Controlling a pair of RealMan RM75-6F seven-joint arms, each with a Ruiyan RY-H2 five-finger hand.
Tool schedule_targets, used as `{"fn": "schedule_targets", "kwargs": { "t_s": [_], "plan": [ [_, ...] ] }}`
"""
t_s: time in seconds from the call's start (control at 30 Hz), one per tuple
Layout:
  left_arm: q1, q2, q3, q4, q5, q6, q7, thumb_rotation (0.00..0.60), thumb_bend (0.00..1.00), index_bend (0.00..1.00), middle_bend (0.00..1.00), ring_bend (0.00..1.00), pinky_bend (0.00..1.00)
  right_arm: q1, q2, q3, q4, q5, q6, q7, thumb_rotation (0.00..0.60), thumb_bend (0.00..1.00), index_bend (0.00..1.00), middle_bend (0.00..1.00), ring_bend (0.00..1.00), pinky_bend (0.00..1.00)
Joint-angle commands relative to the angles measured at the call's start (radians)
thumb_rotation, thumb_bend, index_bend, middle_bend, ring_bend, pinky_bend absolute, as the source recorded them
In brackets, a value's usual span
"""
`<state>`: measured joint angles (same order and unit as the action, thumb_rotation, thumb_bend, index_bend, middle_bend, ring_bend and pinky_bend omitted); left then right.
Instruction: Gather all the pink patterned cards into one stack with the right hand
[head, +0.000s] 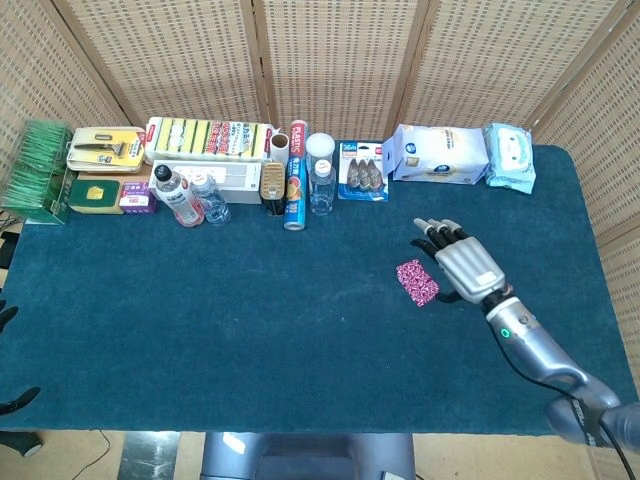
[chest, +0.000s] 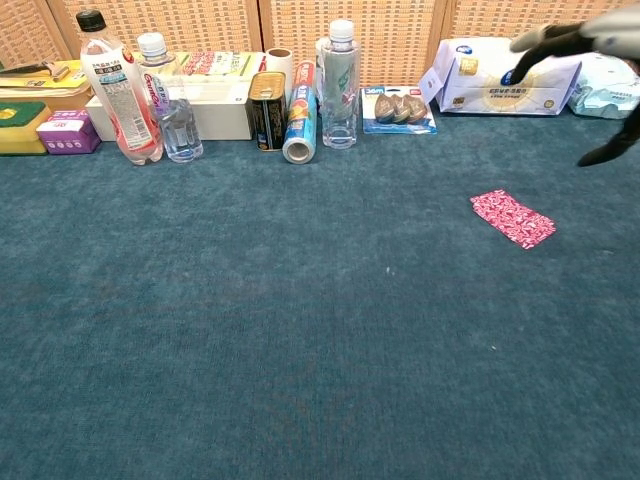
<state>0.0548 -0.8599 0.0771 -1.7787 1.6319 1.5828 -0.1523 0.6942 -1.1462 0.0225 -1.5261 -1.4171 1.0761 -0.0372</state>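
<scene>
A small stack of pink patterned cards (head: 417, 282) lies flat on the blue cloth, right of centre; the chest view shows the same cards (chest: 512, 218) with nothing on them. My right hand (head: 462, 260) hovers just right of the cards, raised off the cloth, fingers spread and empty. In the chest view that right hand (chest: 592, 60) is at the top right edge, partly cut off. Only dark fingertips of my left hand (head: 8, 318) show at the far left edge, off the table.
Along the back edge stand bottles (head: 176, 196), a can (head: 273, 186), a foil roll (head: 294, 192), a clear bottle (head: 320, 172), a blister pack (head: 362, 172) and wipe packs (head: 438, 153). Sponges and boxes (head: 207, 139) fill the back left.
</scene>
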Motion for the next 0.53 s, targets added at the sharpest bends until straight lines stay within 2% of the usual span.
{"fn": "schedule_targets", "kwargs": {
  "t_s": [0.03, 0.2, 0.27, 0.37, 0.53],
  "plan": [
    [0.016, -0.002, 0.007, 0.019, 0.007, 0.021, -0.018, 0.600, 0.08, 0.00, 0.00, 0.00, 0.00, -0.159, 0.050, -0.043, -0.054, -0.068, 0.198, 0.005, 0.600, 0.03, 0.18, 0.04, 0.08, 0.09],
    [0.027, -0.022, 0.003, 0.047, 0.005, 0.042, -0.023, 0.600, 0.08, 0.00, 0.00, 0.00, 0.00, -0.341, 0.088, -0.087, -0.220, -0.033, 0.405, -0.172, 0.600, 0.02, 0.17, 0.03, 0.05, 0.06],
    [0.014, -0.033, 0.008, 0.067, 0.000, 0.006, -0.047, 0.600, 0.08, 0.00, 0.00, 0.00, 0.00, -0.424, 0.089, -0.103, -0.257, -0.014, 0.499, -0.185, 0.600, 0.00, 0.16, 0.02, 0.04, 0.05],
    [0.004, -0.037, 0.001, 0.089, -0.003, -0.002, -0.060, 0.600, 0.08, 0.00, 0.00, 0.00, 0.00, -0.498, 0.064, -0.120, -0.248, -0.039, 0.586, -0.188, 0.600, 0.00, 0.16, 0.02, 0.03, 0.05],
    [0.010, -0.046, 0.000, 0.096, 0.003, 0.014, -0.049, 0.600, 0.08, 0.00, 0.00, 0.00, 0.00, -0.565, 0.025, -0.136, -0.194, -0.077, 0.639, -0.177, 0.600, 0.00, 0.14, 0.01, 0.02, 0.02]
  ]
}}
